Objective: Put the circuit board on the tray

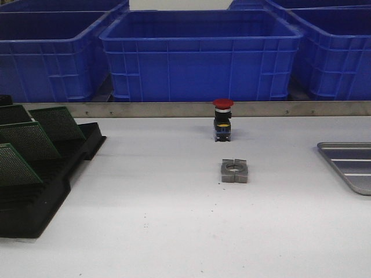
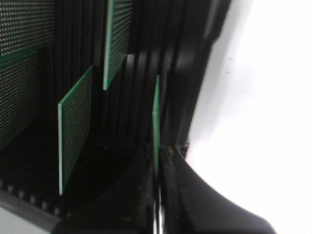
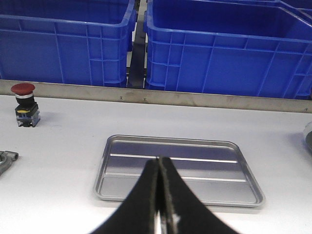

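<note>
My left gripper (image 2: 157, 163) is shut on the upper edge of a green circuit board (image 2: 156, 112). The board stands edge-on in the black slotted rack (image 2: 180, 73), by the side next to the white table. Other green boards (image 2: 75, 126) stand in the slots beside it. In the front view the rack (image 1: 40, 197) with its leaning boards (image 1: 29, 142) is at the left. The silver tray (image 1: 348, 165) lies at the far right with nothing in it. Neither arm shows there. My right gripper (image 3: 159, 161) is shut and empty, hovering short of the tray's (image 3: 204, 168) near side.
A red-capped push button (image 1: 222, 119) stands mid-table at the back. A grey metal block with a round hole (image 1: 234, 171) lies in front of it. Big blue bins (image 1: 200, 55) stand behind a metal strip along the table's far edge.
</note>
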Motion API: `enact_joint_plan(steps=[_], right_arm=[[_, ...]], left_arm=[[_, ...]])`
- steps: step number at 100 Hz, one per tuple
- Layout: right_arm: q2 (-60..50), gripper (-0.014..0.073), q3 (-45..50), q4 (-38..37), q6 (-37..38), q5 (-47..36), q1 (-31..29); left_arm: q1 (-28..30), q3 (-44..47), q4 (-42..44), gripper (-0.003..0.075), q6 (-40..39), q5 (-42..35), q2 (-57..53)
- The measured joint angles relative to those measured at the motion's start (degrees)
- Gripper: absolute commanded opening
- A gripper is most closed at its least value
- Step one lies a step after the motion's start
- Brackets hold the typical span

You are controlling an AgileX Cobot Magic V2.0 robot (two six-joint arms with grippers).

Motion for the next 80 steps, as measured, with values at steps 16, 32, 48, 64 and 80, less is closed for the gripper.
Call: enact_joint_plan(steps=[16,32,48,64,80], right_arm=[[0.00,-0.0062,0.00,0.00,0.00,0.00,0.00],[0.00,-0.0062,0.00,0.00,0.00,0.00,0.00],[0.00,-0.0062,0.00,0.00,0.00,0.00,0.00],[0.00,-0.0062,0.00,0.00,0.00,0.00,0.00],[0.00,-0.0062,0.00,0.00,0.00,0.00,0.00]], left_arm=[[0.00,-2.44,-5.88,-0.0017,0.00,9.58,-7.12],[0.00,-2.84,-18.92,-0.0017,0.12,14.18,-11.01],[-1.71,-2.87,-32.77,-0.0017,2.19,16.90,-10.47],[-7.32,-2.87,-44.55,-0.0017,2.89,15.42,-6.91],[-15.94,-2.97,-51.21,-0.0017,4.03,11.63,-0.26]])
